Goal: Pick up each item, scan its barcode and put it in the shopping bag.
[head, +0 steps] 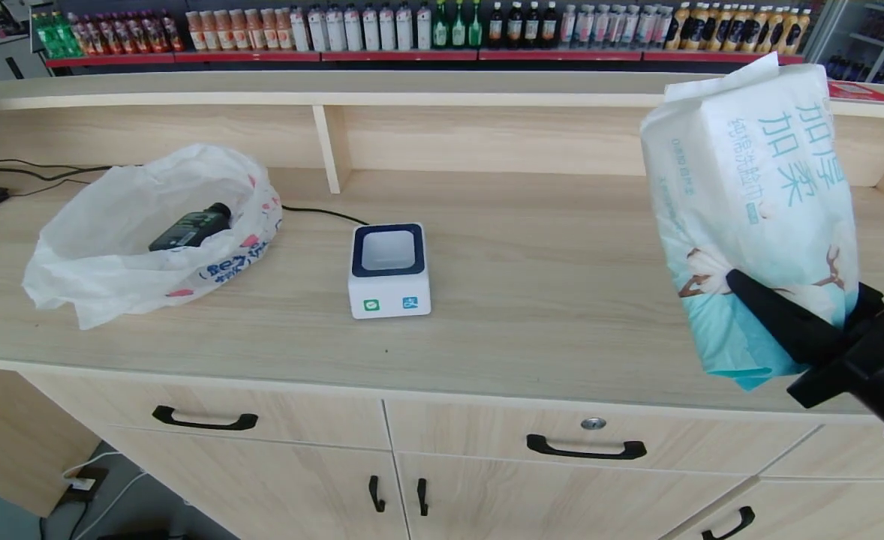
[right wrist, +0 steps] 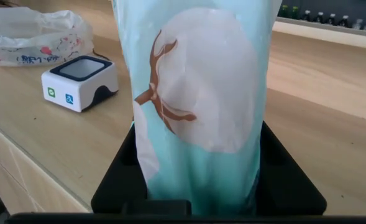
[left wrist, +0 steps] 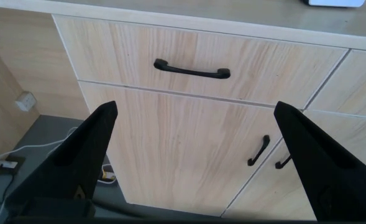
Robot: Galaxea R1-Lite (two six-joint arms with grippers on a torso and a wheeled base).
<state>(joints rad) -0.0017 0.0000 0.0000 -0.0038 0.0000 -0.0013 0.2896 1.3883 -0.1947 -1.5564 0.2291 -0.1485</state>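
Well right of the scanner [head: 389, 270], the right gripper [head: 768, 300] clamped the tissue pack [head: 757, 172] above the counter [head: 547, 300], one finger hidden behind it, while the left gripper [left wrist: 195, 109] gaped, empty, below the scanner's counter edge.

Teal-and-white tissue pack [head: 750, 187], white shopping bag [head: 104, 281]

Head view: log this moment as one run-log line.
right tool: shut on tissue pack, held up right of scanner | shopping bag: holds dark bottle | left tool: open, facing drawer front
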